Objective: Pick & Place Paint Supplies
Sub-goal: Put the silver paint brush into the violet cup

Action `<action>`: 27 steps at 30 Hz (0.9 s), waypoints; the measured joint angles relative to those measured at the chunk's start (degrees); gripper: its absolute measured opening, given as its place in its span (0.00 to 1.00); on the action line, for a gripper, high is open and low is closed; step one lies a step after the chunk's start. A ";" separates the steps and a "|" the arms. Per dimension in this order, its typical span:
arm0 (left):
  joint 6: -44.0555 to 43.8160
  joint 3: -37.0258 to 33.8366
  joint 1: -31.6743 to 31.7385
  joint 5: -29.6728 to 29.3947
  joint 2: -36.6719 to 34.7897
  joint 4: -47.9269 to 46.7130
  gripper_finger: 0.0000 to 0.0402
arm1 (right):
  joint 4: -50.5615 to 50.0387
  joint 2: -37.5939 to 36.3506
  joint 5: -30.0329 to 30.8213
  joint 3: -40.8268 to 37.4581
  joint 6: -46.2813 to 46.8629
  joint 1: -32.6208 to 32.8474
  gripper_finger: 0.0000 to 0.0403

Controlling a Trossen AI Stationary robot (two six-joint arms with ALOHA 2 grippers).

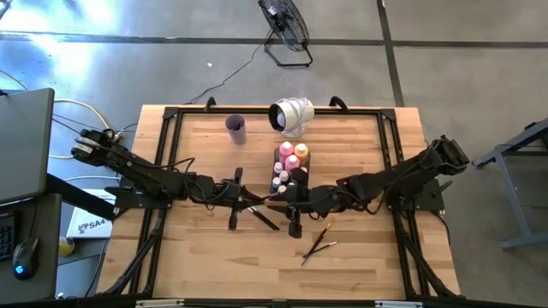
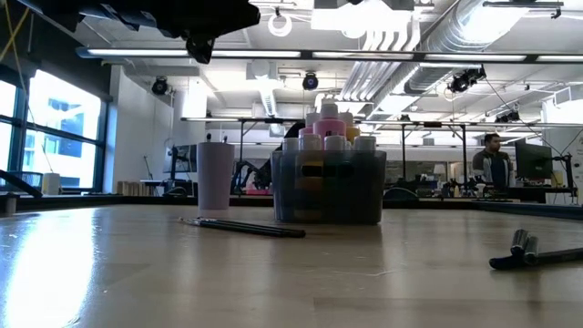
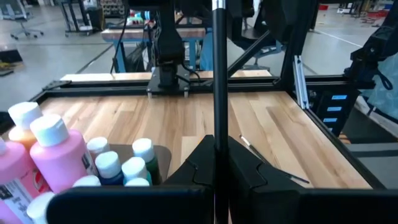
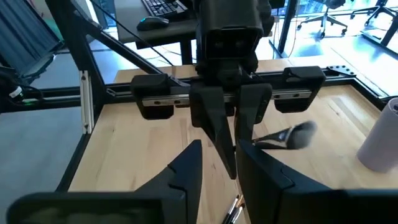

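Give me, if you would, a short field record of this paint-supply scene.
left gripper: shut on a thin dark paintbrush
right gripper: open, facing the left gripper near the table's middle
paint bottles: pink, orange and small white-capped ones, standing in the clear grey rectangular tray
loose wooden-handled paintbrushes: lying together on the wooden table
lilac purple cup: upright, apart from the tray

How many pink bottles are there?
2 pink bottles, both in the tray: one beside the orange bottle, the other just nearer the grippers. The arms may hide more.
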 joint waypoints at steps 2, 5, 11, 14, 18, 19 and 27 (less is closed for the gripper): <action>0.27 0.00 0.00 0.06 0.00 0.33 0.02 | -0.09 0.00 -0.91 0.00 0.00 -0.12 0.21; 0.43 0.00 0.00 0.23 0.00 0.72 0.02 | -1.08 0.00 -2.36 0.00 0.27 -0.13 0.20; 1.47 0.00 0.00 0.26 0.00 1.67 0.02 | -3.10 0.04 -2.49 0.00 1.84 -0.24 0.22; 1.45 0.00 -0.02 0.28 0.00 1.67 0.02 | -3.10 0.04 -0.90 0.00 1.37 -0.24 0.22; 1.45 0.00 -0.02 1.34 0.00 1.67 0.02 | -3.08 0.04 0.80 0.00 0.26 -0.24 0.22; 1.45 0.00 -0.02 1.49 0.00 1.66 0.02 | -3.10 0.04 1.04 0.00 -0.09 -0.24 0.22; 1.43 0.00 -0.02 1.52 0.00 1.60 0.02 | -0.34 0.04 1.14 0.00 -2.19 -0.57 0.22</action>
